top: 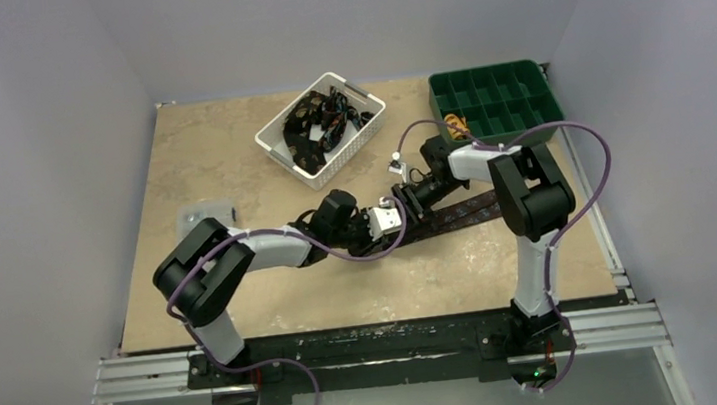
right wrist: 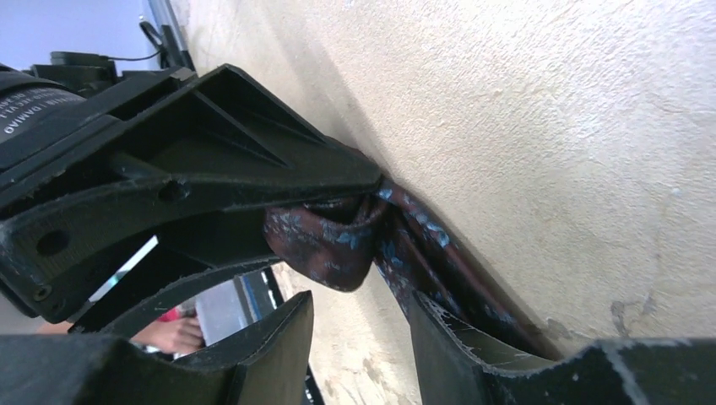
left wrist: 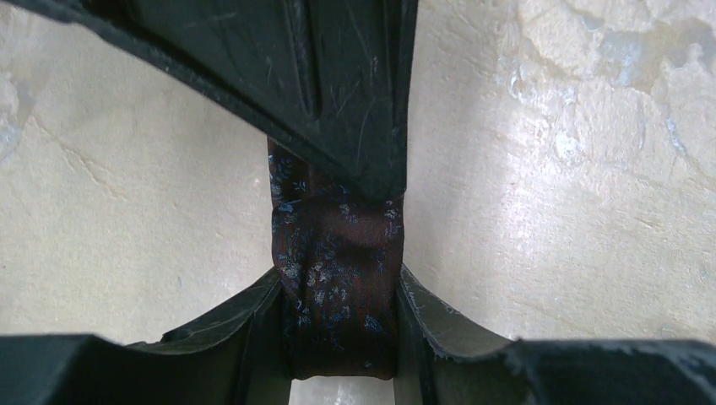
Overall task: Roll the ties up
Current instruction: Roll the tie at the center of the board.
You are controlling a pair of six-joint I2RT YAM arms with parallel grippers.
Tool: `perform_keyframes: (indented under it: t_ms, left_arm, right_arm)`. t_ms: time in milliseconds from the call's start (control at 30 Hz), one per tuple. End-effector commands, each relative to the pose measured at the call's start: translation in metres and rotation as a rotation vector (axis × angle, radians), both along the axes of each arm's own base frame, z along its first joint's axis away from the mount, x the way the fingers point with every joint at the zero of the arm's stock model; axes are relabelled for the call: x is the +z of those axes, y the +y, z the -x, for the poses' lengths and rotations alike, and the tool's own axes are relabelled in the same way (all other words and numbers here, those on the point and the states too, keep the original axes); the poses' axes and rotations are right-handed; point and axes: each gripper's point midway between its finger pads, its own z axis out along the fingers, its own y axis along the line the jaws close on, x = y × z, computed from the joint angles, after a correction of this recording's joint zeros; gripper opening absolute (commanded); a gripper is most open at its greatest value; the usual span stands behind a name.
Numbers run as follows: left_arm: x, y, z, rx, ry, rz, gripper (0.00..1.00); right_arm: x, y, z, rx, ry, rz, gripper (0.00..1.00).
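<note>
I'm squeezing the tie (left wrist: pixel 338 245) with my left gripper (left wrist: pixel 338 287), fingers (left wrist: pixel 253 337) pressing in on both edges so the fabric is bunching a bit between them. It's looking dark brown-black with little bluish flecks. My right gripper (right wrist: pixel 359 308) is sitting right up against the left one, straddling a folded loop of the same tie, but I can't tell if it's actually pinching. The rest is lying flat on the beige table (top: pixel 231 176), trailing right. Other ties (top: pixel 318 121) are sitting piled in the white basket (top: pixel 367 129).
</note>
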Motion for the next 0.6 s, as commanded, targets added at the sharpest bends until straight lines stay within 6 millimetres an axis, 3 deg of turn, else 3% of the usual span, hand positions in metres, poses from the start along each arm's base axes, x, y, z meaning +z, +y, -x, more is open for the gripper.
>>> perform_keyframes:
  t_ms: [0, 267, 400, 567]
  left_arm:
    - [-0.016, 0.031, 0.010, 0.040, 0.070, -0.194, 0.30]
    - [-0.019, 0.032, 0.015, 0.026, 0.105, -0.246, 0.32]
    - [-0.022, 0.034, 0.017, 0.008, 0.100, -0.256, 0.33]
    - [-0.021, 0.034, 0.022, -0.032, 0.093, -0.246, 0.33]
  right_arm:
    - [0.008, -0.002, -0.010, -0.031, -0.104, 0.006, 0.47]
    - [0.016, 0.018, -0.016, -0.059, -0.106, -0.055, 0.45]
    - [0.016, -0.004, -0.028, -0.085, -0.110, -0.033, 0.41]
    - [0.041, -0.040, -0.040, -0.107, -0.163, 0.007, 0.40]
